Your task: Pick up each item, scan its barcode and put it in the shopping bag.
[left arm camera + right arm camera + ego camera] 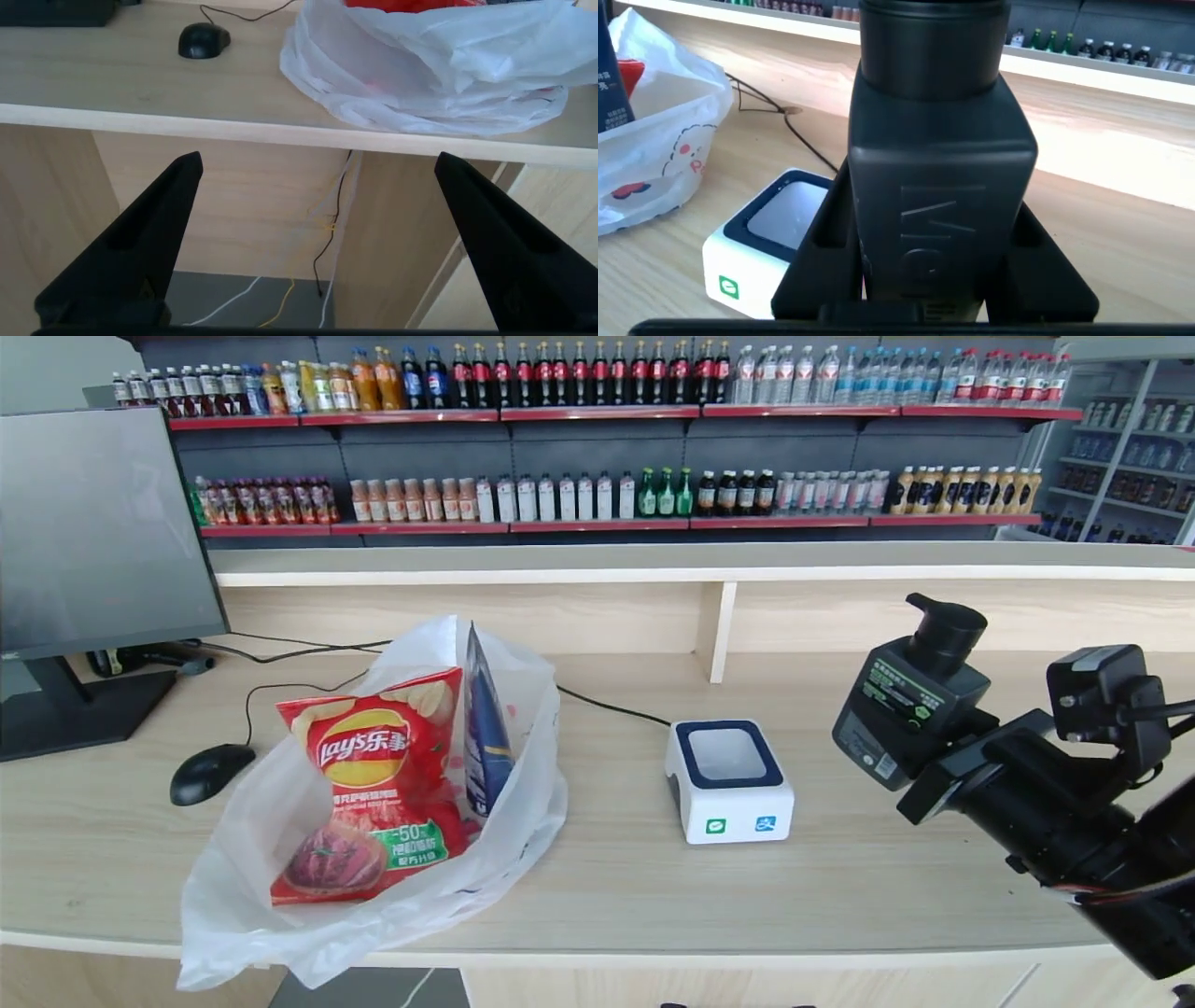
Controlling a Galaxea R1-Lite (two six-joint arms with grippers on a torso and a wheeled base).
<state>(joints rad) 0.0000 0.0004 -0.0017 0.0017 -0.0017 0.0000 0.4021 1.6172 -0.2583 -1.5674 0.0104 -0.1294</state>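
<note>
Farthest left of the scanner [729, 780], a monitor [98, 532] stands on the bench [840, 887], and a black mouse [211, 773] lies nearer the scanner than that. Between mouse and scanner, close to the scanner's left side but not touching it, the white plastic bag [280, 877] lies open. A red chips pack [373, 784] leans inside it, and a blue pack [487, 728] stands upright on the side toward the scanner. The left gripper [318, 163] hangs just in front of the bench's front edge, a little above bench level, left of the scanner, facing the stretch between mouse and bag. Its fingers [140, 252] are spread wide with nothing between them. A black cable [607, 702] runs across the bench from behind the bag toward the scanner's back. The scanner is a white box with a dark-framed window facing up. Right of the scanner and above bench level, the right gripper [938, 761] is clamped on a black bottle [910, 695]. The bottle is tilted with its cap uppermost, well apart from the scanner. Far behind the scanner, shelves [597, 415] carry rows of drinks
</note>
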